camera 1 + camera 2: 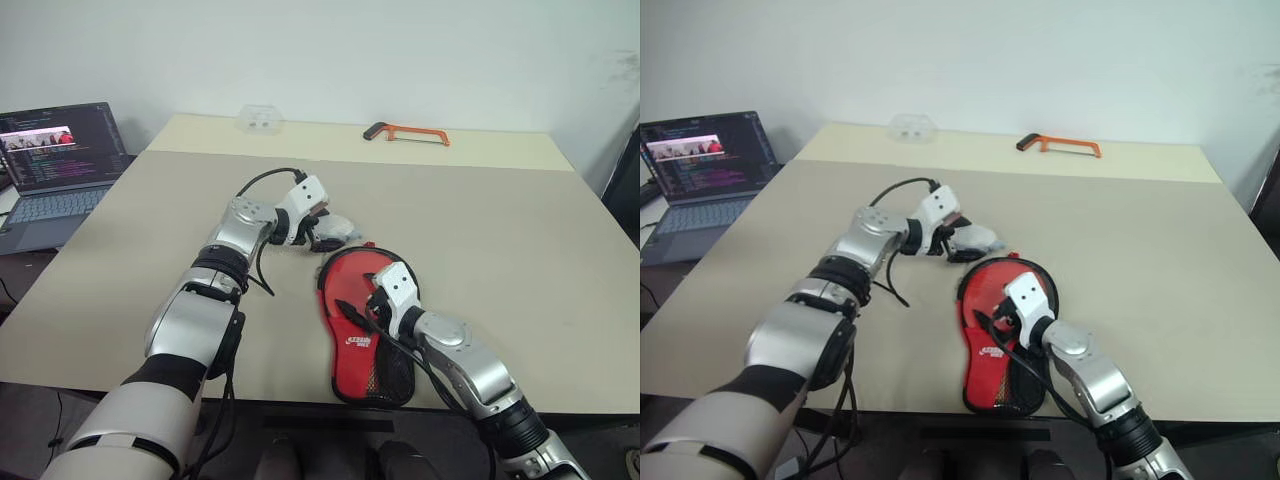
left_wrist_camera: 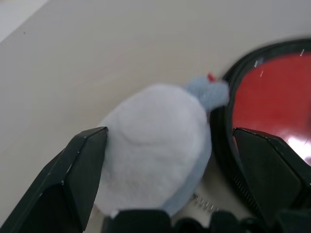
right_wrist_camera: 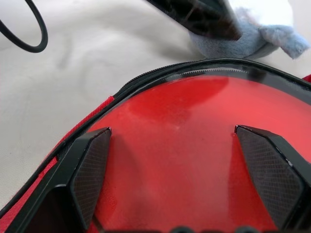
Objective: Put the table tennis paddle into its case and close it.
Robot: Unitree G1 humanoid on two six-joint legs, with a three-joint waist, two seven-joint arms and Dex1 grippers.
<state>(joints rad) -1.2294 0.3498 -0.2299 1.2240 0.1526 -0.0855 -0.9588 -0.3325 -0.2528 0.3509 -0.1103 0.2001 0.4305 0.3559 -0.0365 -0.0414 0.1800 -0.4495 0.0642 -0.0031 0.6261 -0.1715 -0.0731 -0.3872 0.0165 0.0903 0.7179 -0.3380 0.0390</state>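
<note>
- The case (image 1: 366,330) is being seen lying flat on the beige table (image 1: 520,250), close to the near edge, with its red and clear side up, black edging around it and white lettering near its narrow end.
- Whether the table tennis paddle is lying inside the case cannot be told; a red round face is being shown through the clear panel in the right wrist view.
- The right gripper (image 3: 187,170) is being held just over the round part of the case, its two black fingers (image 3: 90,170) spread wide apart with nothing between them but the clear red panel below.
- The left gripper (image 2: 170,174) is being held at the far rim of the case, its fingers also spread wide, straddling a small grey-white plush toy; contact with the toy cannot be confirmed.
- The toy is being seen just beside the case's round rim, touching or nearly touching it.
- An orange hacksaw (image 1: 408,133) and a clear plastic container (image 1: 261,120) are being seen at the far edge of the table, well apart from the case.
- An open laptop (image 1: 55,170) is being seen off the table's left side.
</note>
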